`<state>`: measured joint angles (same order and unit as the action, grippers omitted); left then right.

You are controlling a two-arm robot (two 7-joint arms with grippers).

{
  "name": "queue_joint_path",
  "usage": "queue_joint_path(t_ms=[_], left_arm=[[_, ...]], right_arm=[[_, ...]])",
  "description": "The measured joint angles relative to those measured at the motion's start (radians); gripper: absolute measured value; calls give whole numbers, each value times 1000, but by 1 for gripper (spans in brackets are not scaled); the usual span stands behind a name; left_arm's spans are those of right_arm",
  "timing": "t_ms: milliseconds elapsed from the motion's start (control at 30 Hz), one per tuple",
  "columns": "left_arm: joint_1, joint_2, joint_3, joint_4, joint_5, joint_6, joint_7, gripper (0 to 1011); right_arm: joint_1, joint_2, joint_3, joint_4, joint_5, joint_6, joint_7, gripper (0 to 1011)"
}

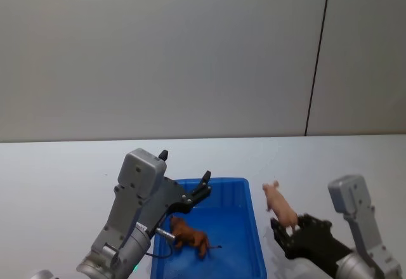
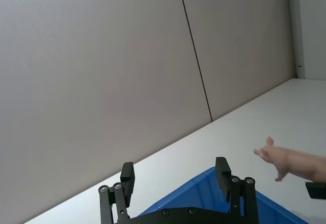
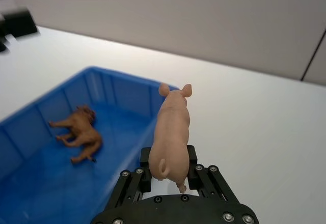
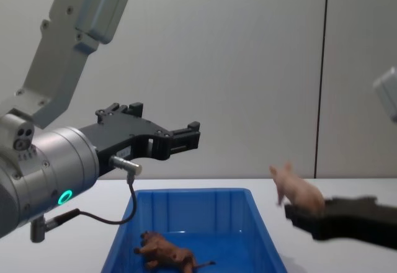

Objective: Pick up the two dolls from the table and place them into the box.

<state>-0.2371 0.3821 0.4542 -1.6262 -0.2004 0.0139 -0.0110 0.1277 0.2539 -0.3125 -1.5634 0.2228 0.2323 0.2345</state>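
Note:
The brown lion doll (image 1: 190,234) lies on its side on the floor of the blue box (image 1: 254,241), also seen as the lion (image 3: 81,132) and lion (image 4: 164,254). The pale pink pig doll (image 1: 280,207) is held in the air just right of the box, with my right gripper (image 1: 288,228) shut on its rear end. The pig (image 3: 170,130) points away from the gripper (image 3: 168,170); the pig (image 4: 296,190) hangs above table height. My left gripper (image 1: 190,200) hovers open and empty above the box's left part, its fingers (image 2: 221,170) spread apart.
The white table (image 1: 63,165) stretches around the box (image 4: 186,208). A grey wall with a dark vertical seam (image 1: 317,57) stands behind. A thin cable (image 4: 130,205) hangs from my left wrist over the box's left wall.

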Motion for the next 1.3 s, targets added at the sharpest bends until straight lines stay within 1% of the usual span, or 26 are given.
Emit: queue_joint_path(t_ms=[133, 200, 267, 433, 533, 567, 600, 633, 667, 700, 733, 833, 900, 1033, 1100, 1133, 1233, 1300], left_arm=[[0, 0, 0, 0, 0, 0, 0, 1001], [0, 0, 0, 0, 0, 0, 0, 1001], [0, 0, 0, 0, 0, 0, 0, 1001], [0, 0, 0, 0, 0, 0, 0, 1001], [0, 0, 0, 0, 0, 0, 0, 1001], [0, 0, 0, 0, 0, 0, 0, 1001], [0, 0, 0, 0, 0, 0, 0, 1001], [0, 0, 0, 0, 0, 0, 0, 1001], [0, 0, 0, 0, 0, 0, 0, 1001], [0, 0, 0, 0, 0, 0, 0, 1001], [0, 0, 0, 0, 0, 0, 0, 1001], [0, 0, 0, 0, 0, 0, 0, 1001], [0, 0, 0, 0, 0, 0, 0, 1001], [0, 0, 0, 0, 0, 0, 0, 1001], [0, 0, 0, 0, 0, 0, 0, 1001], [0, 0, 0, 0, 0, 0, 0, 1001], [0, 0, 0, 0, 0, 0, 0, 1001], [0, 0, 0, 0, 0, 0, 0, 1001]], right_arm=[[12, -4, -1, -21, -4, -10, 26, 363], [26, -11, -5, -33, -7, -11, 54, 363], [32, -14, -7, -36, -8, -10, 67, 363], [57, -31, -15, -40, -11, 11, 105, 363], [73, -43, -22, -38, -12, 31, 126, 406], [80, -49, -25, -33, -13, 43, 135, 448], [84, -52, -26, -30, -13, 48, 139, 448], [91, -57, -29, -23, -14, 57, 145, 510], [95, -61, -31, -18, -15, 61, 148, 530], [98, -63, -32, -13, -15, 65, 151, 589], [101, -66, -34, -10, -16, 70, 155, 603], [115, -75, -39, 9, -19, 83, 167, 690], [118, -76, -40, 14, -19, 86, 170, 766], [123, -76, -39, 22, -19, 88, 177, 876], [123, -73, -37, 23, -19, 88, 180, 910], [123, -69, -34, 23, -19, 86, 182, 956], [119, -56, -24, 21, -17, 79, 185, 1001], [115, -48, -19, 17, -15, 75, 186, 1001]])
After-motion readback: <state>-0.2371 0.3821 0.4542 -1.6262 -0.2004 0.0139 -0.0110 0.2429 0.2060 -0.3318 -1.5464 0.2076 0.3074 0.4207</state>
